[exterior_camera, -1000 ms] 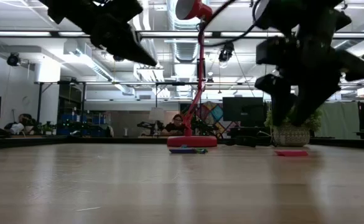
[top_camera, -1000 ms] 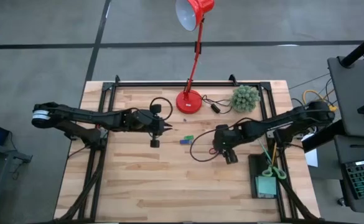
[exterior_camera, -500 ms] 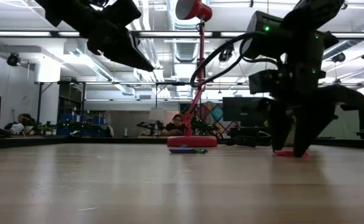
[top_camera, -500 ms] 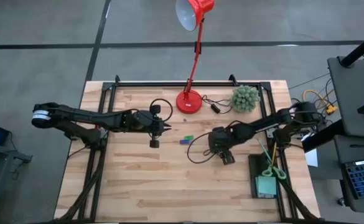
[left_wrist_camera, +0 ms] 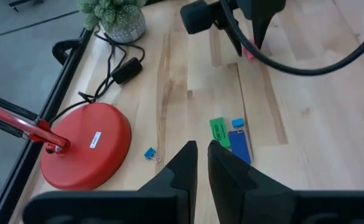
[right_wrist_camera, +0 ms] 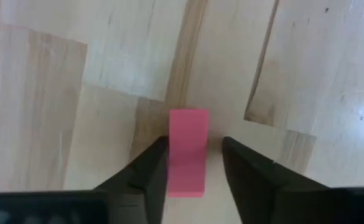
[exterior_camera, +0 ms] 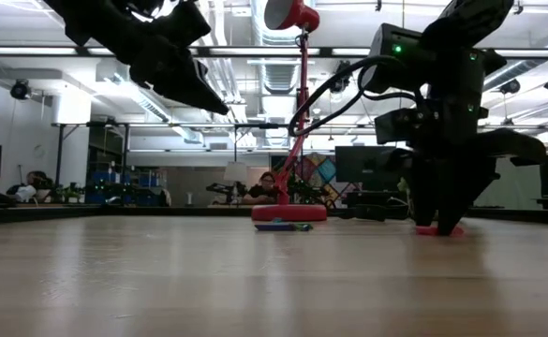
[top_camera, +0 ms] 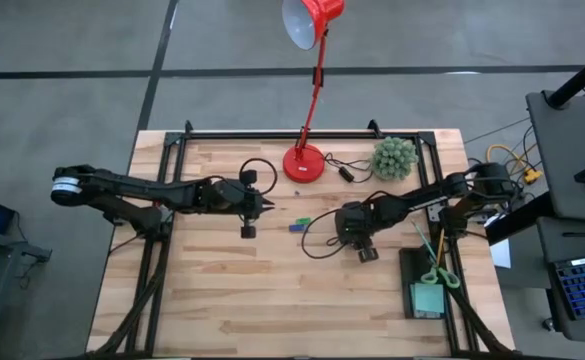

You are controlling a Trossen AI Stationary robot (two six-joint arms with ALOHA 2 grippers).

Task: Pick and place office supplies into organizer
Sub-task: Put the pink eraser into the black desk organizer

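Right gripper point(right_wrist_camera: 194, 163) lowered to table point(top_camera: 222, 290), fingers apart, straddling pink eraser point(right_wrist_camera: 188, 151) lying flat mid-table, left of organizer point(top_camera: 427, 283). Left gripper point(left_wrist_camera: 200, 163) raised, fingers together, empty.

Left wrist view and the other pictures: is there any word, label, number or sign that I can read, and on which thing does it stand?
No text can be read in any view.
Red lamp: a small white label on its base, too small to read.
Green strip on the table: dark marks on it, too blurred to read.
Pink block between the right gripper's jaws: blank.
Laptop beside the table: keys too small to read.
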